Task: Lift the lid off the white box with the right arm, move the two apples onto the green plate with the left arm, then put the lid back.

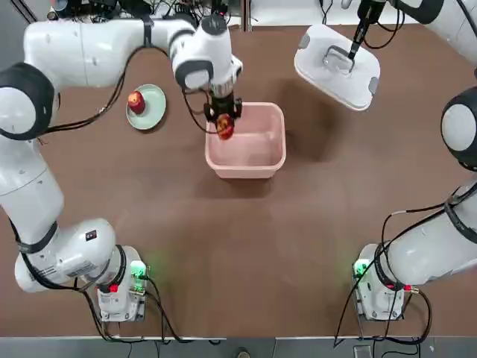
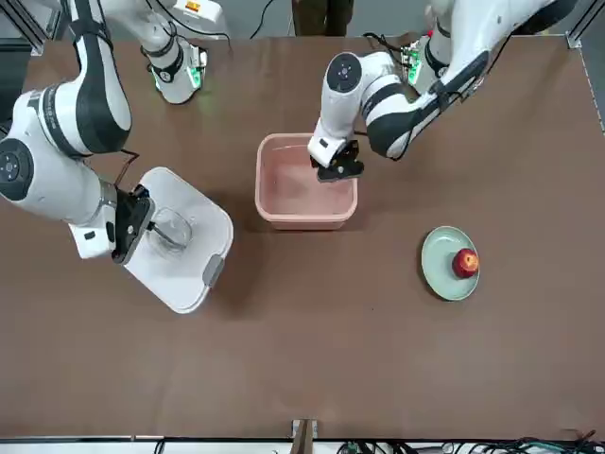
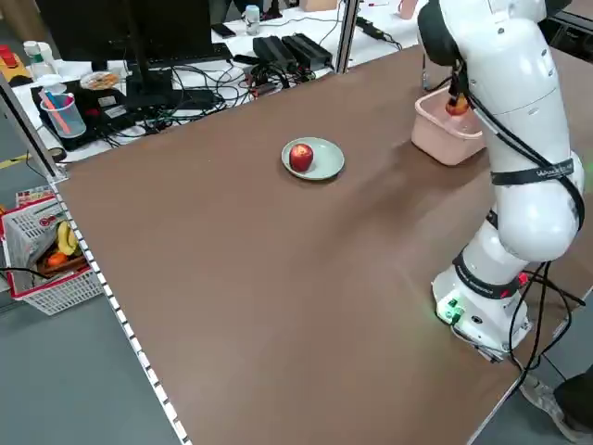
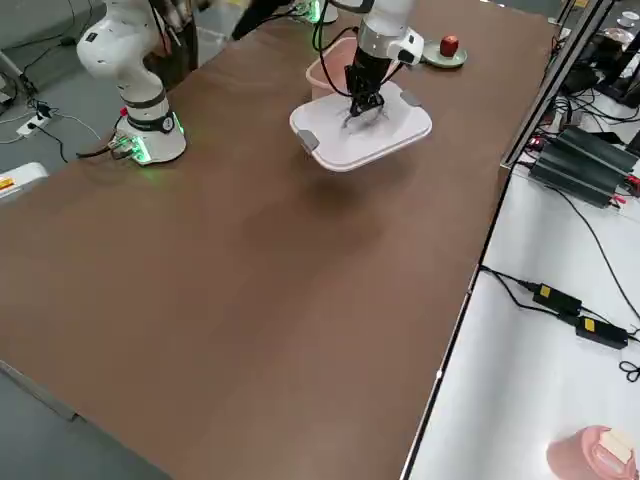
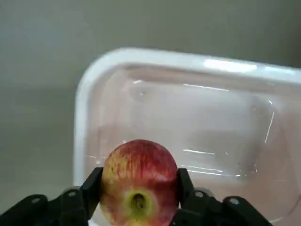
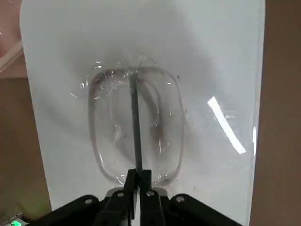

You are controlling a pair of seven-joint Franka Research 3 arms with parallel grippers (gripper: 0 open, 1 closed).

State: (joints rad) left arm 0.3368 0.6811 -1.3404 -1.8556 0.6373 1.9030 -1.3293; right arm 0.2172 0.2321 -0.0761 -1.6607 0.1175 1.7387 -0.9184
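My left end effector (image 1: 223,125) grips the second apple (image 1: 225,130) over the white box (image 1: 247,142) — the green plate (image 1: 147,107), holding the first apple (image 1: 136,101), lies to its left. My right end effector (image 1: 353,52) pinches the lid (image 1: 337,67) aloft.

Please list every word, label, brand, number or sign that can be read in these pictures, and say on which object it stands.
No text can be read.
A dark mark on the left arm's lower link is too small to read.
The lid, white box and green plate carry no lettering.

Lid (image 1: 335,66) lifted – apple (image 1: 136,101) plated (second apple (image 1: 225,128) over box (image 1: 257,153)).
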